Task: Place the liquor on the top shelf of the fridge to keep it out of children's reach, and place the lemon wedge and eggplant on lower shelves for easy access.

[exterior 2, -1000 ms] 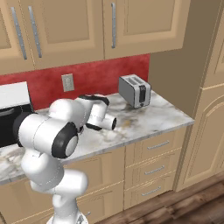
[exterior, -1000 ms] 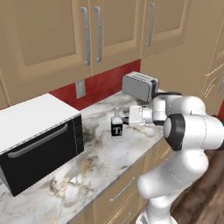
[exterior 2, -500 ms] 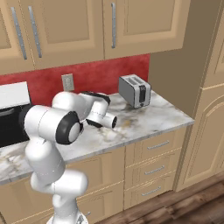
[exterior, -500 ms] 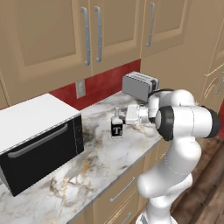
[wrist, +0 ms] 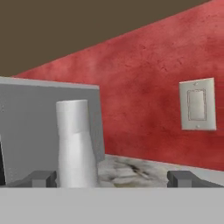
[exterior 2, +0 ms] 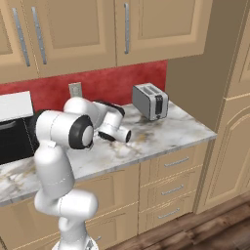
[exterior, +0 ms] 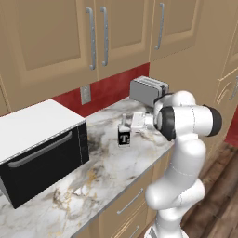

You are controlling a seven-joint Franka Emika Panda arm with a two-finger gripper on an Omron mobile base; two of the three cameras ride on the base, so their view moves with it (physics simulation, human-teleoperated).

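Observation:
The liquor (exterior: 124, 135) stands upright on the marble counter (exterior: 97, 186): a small square bottle with a black label bearing a white letter. My gripper (exterior: 131, 122) reaches in level from the right at the height of its neck. In the hand view the pale neck and cap of the liquor (wrist: 77, 144) rise between my open fingertips (wrist: 42, 177), nearer the left one, and my gripper (wrist: 111, 178) holds nothing. In the right base view my arm hides the bottle. The fridge, its top shelf, the lemon wedge and the eggplant are out of view.
A black-fronted microwave (exterior: 42, 148) sits left of the bottle. Its grey side (wrist: 35, 127) stands close behind the neck. A silver toaster (exterior: 148, 90) stands at the back right. A wall outlet (wrist: 197, 105) is on the red backsplash, with tan cabinets above.
My arm has swung and carried the hand left, bringing the open fingers up to the bottle's neck. The bottle has not moved.

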